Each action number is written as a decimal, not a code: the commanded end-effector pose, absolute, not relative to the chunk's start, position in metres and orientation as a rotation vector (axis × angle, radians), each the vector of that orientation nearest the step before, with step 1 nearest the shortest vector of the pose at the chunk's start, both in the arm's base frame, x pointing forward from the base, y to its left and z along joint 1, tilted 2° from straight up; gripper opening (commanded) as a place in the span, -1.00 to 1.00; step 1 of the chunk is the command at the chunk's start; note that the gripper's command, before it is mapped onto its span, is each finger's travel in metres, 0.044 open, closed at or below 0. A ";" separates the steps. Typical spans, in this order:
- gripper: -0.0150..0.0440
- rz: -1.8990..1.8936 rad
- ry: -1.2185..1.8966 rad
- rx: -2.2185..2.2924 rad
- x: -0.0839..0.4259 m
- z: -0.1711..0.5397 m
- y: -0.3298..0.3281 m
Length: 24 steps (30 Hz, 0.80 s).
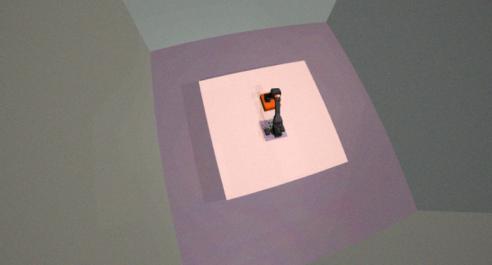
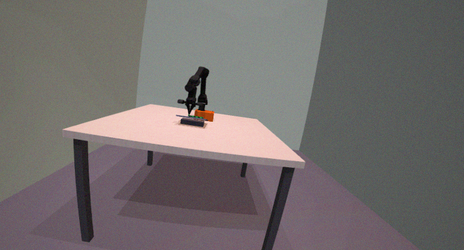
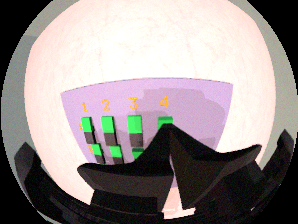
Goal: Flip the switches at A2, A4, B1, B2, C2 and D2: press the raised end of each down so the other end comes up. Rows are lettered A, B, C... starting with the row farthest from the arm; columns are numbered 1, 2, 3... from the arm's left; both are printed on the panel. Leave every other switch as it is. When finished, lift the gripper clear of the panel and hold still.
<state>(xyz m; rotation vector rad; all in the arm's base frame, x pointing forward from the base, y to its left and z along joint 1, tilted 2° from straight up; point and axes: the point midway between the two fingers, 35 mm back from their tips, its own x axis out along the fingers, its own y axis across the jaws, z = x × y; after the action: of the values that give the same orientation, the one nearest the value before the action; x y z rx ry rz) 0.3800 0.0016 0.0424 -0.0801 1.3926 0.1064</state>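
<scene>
We've got the gripper (image 3: pixel 168 137) pinched fully closed on nothing, its tip low over the panel (image 3: pixel 200 99) and sitting right at the near end of the column-4 switch (image 3: pixel 165 121) in the far row, which we take for A4. That switch lies straight ahead of the tip. Its long axis runs away from us, like its neighbours under 1, 2 and 3.
</scene>
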 end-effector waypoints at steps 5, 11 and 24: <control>-0.49 0.111 1.392 -0.079 0.380 0.041 0.002; -0.49 0.111 1.392 -0.079 0.380 0.041 0.002; -0.49 0.111 1.392 -0.079 0.381 0.039 0.002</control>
<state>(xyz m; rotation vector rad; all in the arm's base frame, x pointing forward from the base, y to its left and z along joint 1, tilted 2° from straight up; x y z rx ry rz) 0.3805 0.0017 0.0400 -0.0803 1.3923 0.1066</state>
